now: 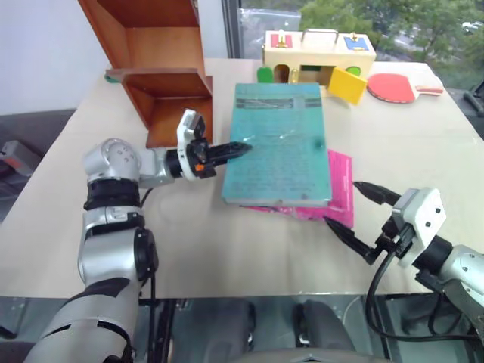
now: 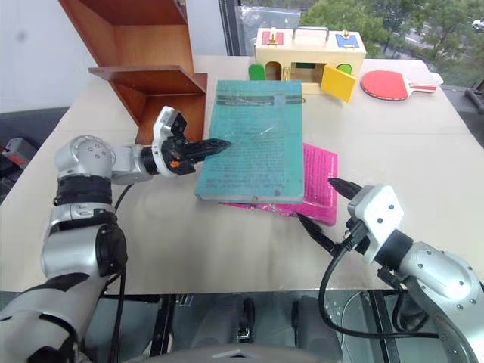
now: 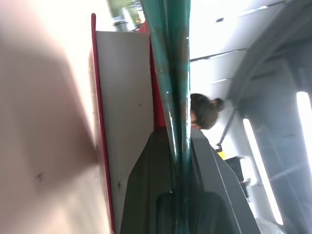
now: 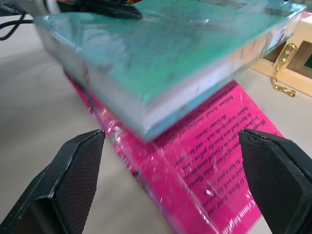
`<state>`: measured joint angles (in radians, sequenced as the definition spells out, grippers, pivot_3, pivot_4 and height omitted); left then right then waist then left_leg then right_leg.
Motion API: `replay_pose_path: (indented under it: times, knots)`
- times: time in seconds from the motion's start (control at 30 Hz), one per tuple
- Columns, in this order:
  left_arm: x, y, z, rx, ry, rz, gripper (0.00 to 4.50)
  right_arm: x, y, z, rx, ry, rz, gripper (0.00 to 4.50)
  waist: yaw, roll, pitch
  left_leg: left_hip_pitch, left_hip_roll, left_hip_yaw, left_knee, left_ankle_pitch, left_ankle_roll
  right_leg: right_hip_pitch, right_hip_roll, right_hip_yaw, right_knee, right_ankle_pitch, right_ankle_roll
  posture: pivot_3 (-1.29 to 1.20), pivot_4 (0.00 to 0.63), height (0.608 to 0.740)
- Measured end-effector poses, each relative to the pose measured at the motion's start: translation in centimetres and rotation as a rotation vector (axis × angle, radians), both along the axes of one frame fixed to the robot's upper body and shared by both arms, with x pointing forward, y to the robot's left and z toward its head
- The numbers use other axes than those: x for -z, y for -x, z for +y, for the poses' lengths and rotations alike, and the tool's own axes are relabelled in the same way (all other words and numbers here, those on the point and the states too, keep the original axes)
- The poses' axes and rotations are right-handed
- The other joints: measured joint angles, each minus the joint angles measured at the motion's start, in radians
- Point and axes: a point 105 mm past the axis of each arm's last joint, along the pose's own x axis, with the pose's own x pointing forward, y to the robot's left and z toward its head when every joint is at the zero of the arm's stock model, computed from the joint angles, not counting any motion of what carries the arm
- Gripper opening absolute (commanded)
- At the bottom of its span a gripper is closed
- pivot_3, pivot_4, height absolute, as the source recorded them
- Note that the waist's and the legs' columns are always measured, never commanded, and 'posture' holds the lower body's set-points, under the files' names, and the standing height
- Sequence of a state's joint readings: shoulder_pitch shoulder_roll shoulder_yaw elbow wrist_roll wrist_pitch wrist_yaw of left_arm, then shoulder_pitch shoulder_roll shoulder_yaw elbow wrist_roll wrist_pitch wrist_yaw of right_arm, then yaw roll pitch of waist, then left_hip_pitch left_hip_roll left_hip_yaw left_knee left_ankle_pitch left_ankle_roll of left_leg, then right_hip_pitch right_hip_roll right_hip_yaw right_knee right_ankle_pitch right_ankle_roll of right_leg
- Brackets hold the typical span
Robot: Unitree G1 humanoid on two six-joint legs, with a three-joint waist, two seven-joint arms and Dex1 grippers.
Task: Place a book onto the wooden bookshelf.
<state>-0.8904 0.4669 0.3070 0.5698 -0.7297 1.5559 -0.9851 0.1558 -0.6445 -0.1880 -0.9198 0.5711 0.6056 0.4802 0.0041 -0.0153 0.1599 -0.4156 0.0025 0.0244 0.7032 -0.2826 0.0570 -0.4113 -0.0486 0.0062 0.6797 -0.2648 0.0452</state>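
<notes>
Spanning both eye views, the bench (image 1: 227, 249) is a pale beige surface that carries every item but the teal book.

The bookshelf (image 1: 155, 64) stands at the far left of the bench. It is reddish-brown, with flat boards and slanted side panels.

The book (image 1: 280, 144) is teal, thin, with dark fine print on a glossy cover. It is held up near the bench centre, just right of the bookshelf, above the pink book (image 1: 340, 189). In the right wrist view its near corner is raised clear of the pink cover, with pale page edges exposed. The pink book is thicker; it shows from under the right and near edges of the book.

The box (image 1: 318, 60) is pale wood with coloured doors. It sits at the far edge, just beyond the book, with a yellow door hanging open. The red paddle (image 1: 393, 85) lies to the right of the box.

The left gripper (image 1: 234, 149) points level toward the right from the left side. Its jaws are closed on the left edge of the book; the left wrist view shows the teal cover clamped between the two fingers (image 3: 146, 195).

The right gripper (image 1: 352, 208) hangs near the right front corner of the pink book. Its jaws stand wide open, holding nothing, apart from both books.
</notes>
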Motion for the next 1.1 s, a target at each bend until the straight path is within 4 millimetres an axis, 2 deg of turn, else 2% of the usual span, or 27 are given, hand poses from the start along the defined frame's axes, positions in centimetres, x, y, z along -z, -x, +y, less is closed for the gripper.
replay_pose_path:
  times: [0.13, 0.3, 0.43, 0.47, 0.57, 0.6, 0.8, 1.1]
  knots:
    - [3.2, 0.7, -1.8, 0.012, -0.042, 0.089, 0.02, 0.1, -0.3, 0.1, -0.016, 0.003, -0.003, 4.50, 0.011, -0.001, 0.000, -0.001, 0.000, 0.000, 0.000, 0.000, 0.000, 0.000, 0.000, -0.001, 0.000, 0.000, 0.000, 0.00, 0.150, 0.740]
    - [4.2, 0.7, -3.7, -0.014, -0.038, 0.083, 0.02, 0.2, -0.4, 0.1, -0.019, 0.007, -0.004, 4.50, 0.010, -0.001, 0.000, 0.000, 0.000, 0.000, 0.000, 0.000, 0.000, 0.000, -0.002, 0.000, 0.000, 0.000, 0.000, 0.00, 0.150, 0.740]
    - [5.3, 0.6, -4.1, -0.055, -0.033, 0.085, 0.02, 0.3, -0.4, 0.0, -0.014, 0.007, 0.002, 4.50, 0.010, -0.001, 0.000, 0.000, 0.000, 0.000, 0.000, 0.000, 0.000, 0.000, -0.003, 0.000, 0.000, 0.000, 0.000, 0.00, 0.150, 0.740]
    - [5.4, 0.5, -4.0, -0.065, -0.034, 0.079, 0.84, 0.4, -0.3, -0.1, -0.010, 0.007, 0.007, 4.50, 0.009, -0.001, 0.000, 0.000, 0.000, 0.000, 0.000, 0.000, 0.000, 0.000, -0.003, 0.000, 0.000, 0.000, 0.000, 0.00, 0.150, 0.740]
    - [5.7, 0.2, -3.0, -0.102, -0.082, 0.077, 1.95, 0.7, -0.2, -0.2, -0.003, 0.007, 0.017, 4.50, 0.007, -0.001, 0.000, 0.001, 0.000, 0.000, 0.000, 0.000, -0.001, 0.000, -0.003, 0.001, 0.001, 0.000, 0.000, 0.00, 0.150, 0.740]
    - [5.8, 0.0, -2.4, -0.119, -0.100, 0.082, 2.51, 0.7, -0.2, -0.2, -0.001, 0.007, 0.019, 4.50, 0.007, -0.001, 0.000, 0.001, 0.000, 0.000, 0.000, 0.000, -0.001, 0.000, -0.002, 0.000, 0.001, 0.000, 0.000, 0.00, 0.150, 0.740]
    - [5.8, -0.2, -0.9, -0.135, -0.104, 0.097, 2.51, 0.6, -0.1, -0.1, 0.001, 0.008, 0.013, 4.50, 0.010, -0.001, 0.000, 0.001, -0.001, 0.000, 0.000, 0.000, -0.001, 0.001, 0.000, 0.000, 0.000, 0.000, 0.000, 0.00, 0.150, 0.740]
    - [5.5, -0.8, -2.0, -0.062, -0.074, 0.086, 2.51, 0.5, -0.1, -0.2, 0.018, 0.008, 0.009, 4.50, 0.010, -0.001, 0.000, 0.001, -0.001, 0.000, 0.000, 0.000, -0.001, 0.000, 0.001, -0.002, 0.000, 0.000, 0.000, 0.00, 0.150, 0.740]
